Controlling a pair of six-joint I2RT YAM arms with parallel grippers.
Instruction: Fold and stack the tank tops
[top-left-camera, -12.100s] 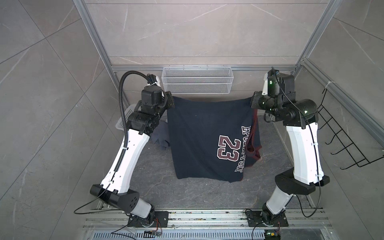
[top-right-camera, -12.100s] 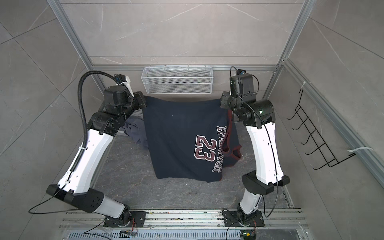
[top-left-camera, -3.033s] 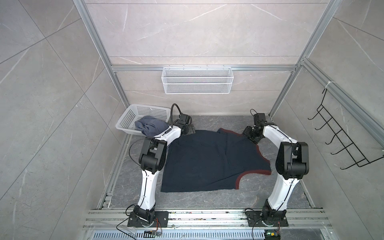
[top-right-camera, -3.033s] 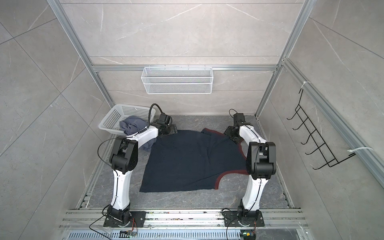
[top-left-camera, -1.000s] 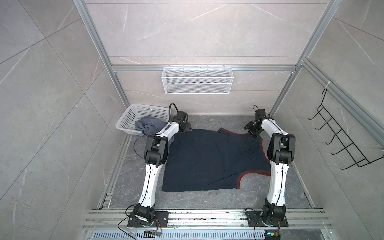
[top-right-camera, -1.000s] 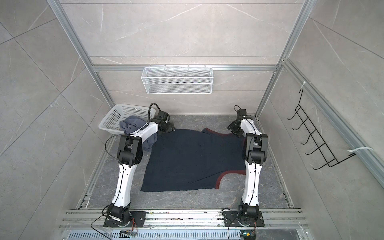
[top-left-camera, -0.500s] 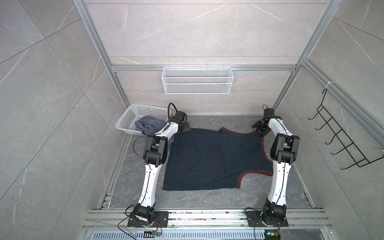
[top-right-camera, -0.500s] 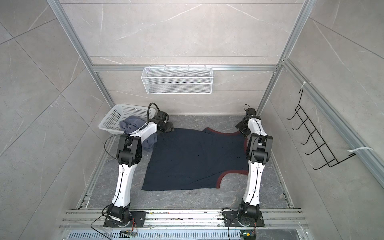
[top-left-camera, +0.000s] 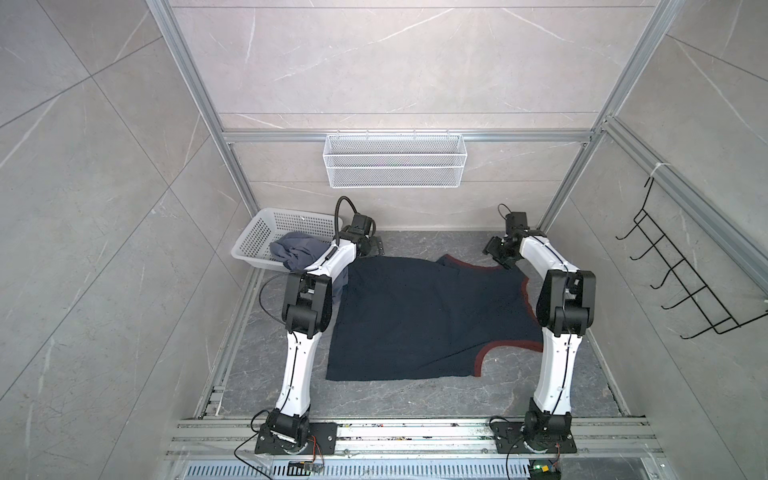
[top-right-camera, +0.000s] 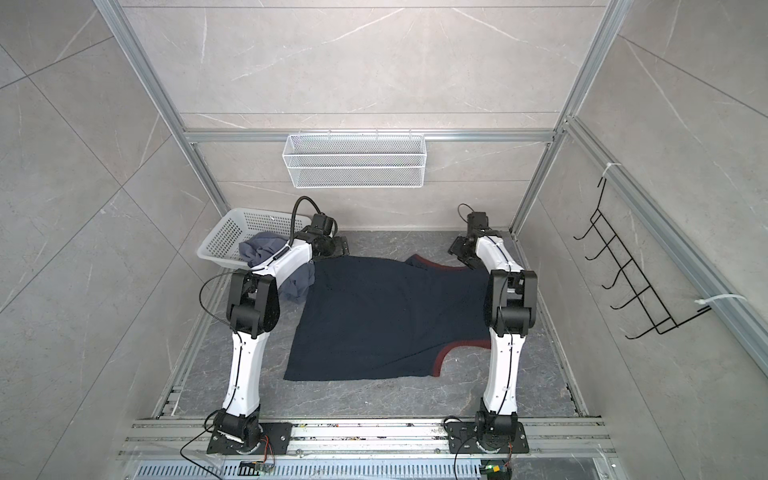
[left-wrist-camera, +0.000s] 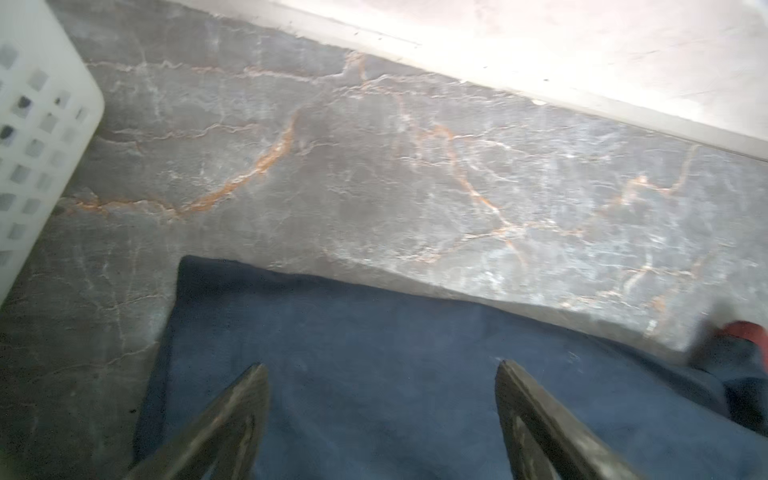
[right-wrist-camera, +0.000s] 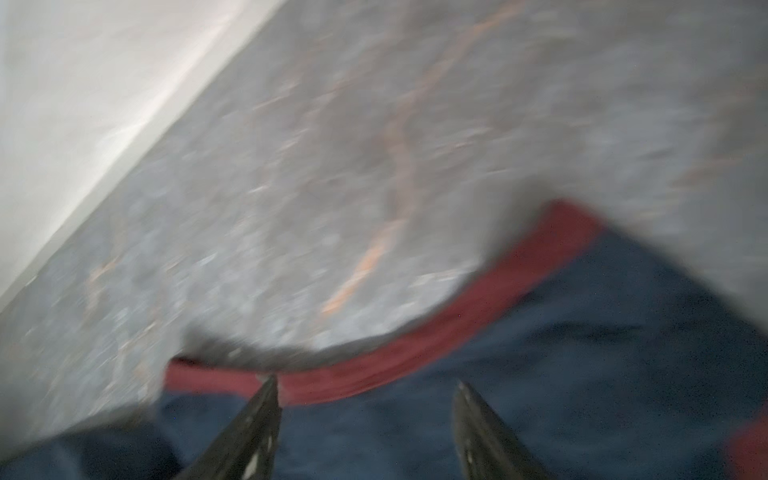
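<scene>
Top views: navy tank top (top-left-camera: 424, 316) flat on the counter (top-left-camera: 415, 399); grey tank top (top-left-camera: 291, 254) spilling over the basket (top-left-camera: 254, 236) rim.
Left wrist: left jaws wide, empty, over the navy corner (left-wrist-camera: 208, 286); a shallow pinch could slip.
Right wrist: blurred; right jaws parted, empty, above the red trim (right-wrist-camera: 415, 345); uneven grabs would skew the fold.

The navy tank top (top-left-camera: 419, 316): matt cloth, dark-red trim. The basket (top-left-camera: 257, 232): smooth white perforated plastic. The tabletop (top-left-camera: 415, 399): grey veined stone finish, faint sheen.
</scene>
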